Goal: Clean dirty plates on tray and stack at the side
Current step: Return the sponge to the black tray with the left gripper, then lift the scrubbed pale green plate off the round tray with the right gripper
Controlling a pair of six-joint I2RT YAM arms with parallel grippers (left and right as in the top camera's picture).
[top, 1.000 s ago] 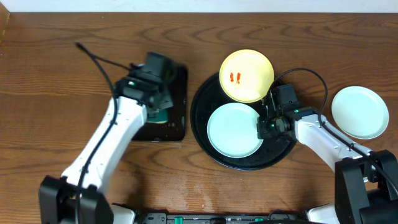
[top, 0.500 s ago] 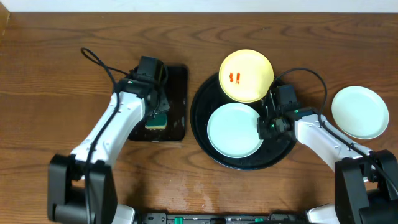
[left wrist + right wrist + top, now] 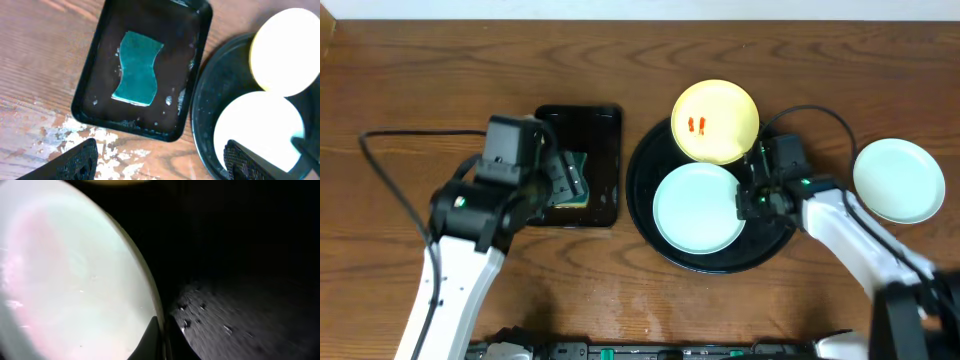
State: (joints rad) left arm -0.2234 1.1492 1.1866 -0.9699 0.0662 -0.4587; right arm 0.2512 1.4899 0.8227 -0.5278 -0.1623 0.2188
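Round tray (image 3: 640,190) sits right of worktop (image 3: 420,80) centre w/ 2 plates: mint plate (image 3: 698,208) on its near half, yellow plate (image 3: 717,120) w/ 2 red smears over the far rim. 3rd plate (image 3: 898,180), mint, lies nr the right edge. R gripper (image 3: 748,203) is closed at the mint plate's right rim; can't tell if it pinches it. L gripper (image 3: 160,165) is wide open, empty, above the sponge (image 3: 137,68) in the rectangular tray (image 3: 105,85).

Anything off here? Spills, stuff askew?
One thing. The yellow plate, with red smears on it, overhangs the round tray at its far rim instead of sitting fully inside. Whitish glare, not a spill, shows on the table beside the rectangular tray.
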